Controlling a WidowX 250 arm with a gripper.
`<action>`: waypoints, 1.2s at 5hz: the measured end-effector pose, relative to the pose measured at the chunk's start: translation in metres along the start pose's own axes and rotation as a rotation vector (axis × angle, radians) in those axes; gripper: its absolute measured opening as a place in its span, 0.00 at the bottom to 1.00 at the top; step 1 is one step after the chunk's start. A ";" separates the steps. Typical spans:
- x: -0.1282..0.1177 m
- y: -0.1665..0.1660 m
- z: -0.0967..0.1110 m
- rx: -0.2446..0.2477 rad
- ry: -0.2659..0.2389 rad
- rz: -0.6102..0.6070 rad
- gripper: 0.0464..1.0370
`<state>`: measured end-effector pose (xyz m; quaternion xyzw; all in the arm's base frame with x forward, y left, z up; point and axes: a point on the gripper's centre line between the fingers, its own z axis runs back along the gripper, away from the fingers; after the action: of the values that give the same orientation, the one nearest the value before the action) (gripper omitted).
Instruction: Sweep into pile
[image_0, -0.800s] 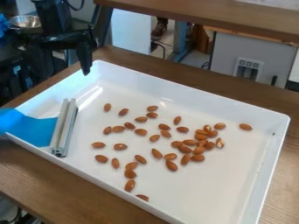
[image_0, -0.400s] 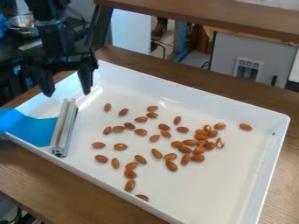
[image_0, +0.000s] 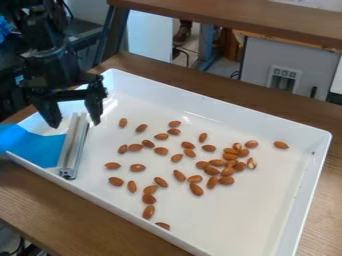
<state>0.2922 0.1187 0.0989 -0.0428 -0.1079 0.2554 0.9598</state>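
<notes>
Nearest us, we see the wooden desk (image_0: 53, 200), and on it one white tray (image_0: 247, 117), set at a slant, its longer sides running from our left down toward the near right. We count about forty almonds (image_0: 148, 212) on its floor; some touch or overlap, so the count is rough. One lies against the near wall, and a short line of three leads inward from it. Their tips point every way: some lie nearly crosswise, others point away from us. Right of the middle they crowd into a loose cluster, with one lone almond near the right wall, its long axis roughly crosswise.

At the tray's left we see one grooved metal bar (image_0: 71, 150). Its long axis runs away from us, leaning slightly right at the far end, and its cut near end faces us. One blue sheet (image_0: 37, 148) extends left from the bar, over the tray's rim.

At the bar's far end, the black tool (image_0: 74, 121) hangs pointing down, its fingers spread wide, one on each side of the bar in our view. We cannot tell whether they touch it.
</notes>
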 end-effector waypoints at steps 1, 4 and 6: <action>-0.003 0.004 -0.008 0.005 -0.015 -0.023 0.96; -0.002 0.016 -0.017 0.051 -0.044 0.001 0.96; -0.005 0.018 -0.028 0.073 -0.041 0.021 0.91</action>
<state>0.2853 0.1311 0.0685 -0.0038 -0.1179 0.2701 0.9556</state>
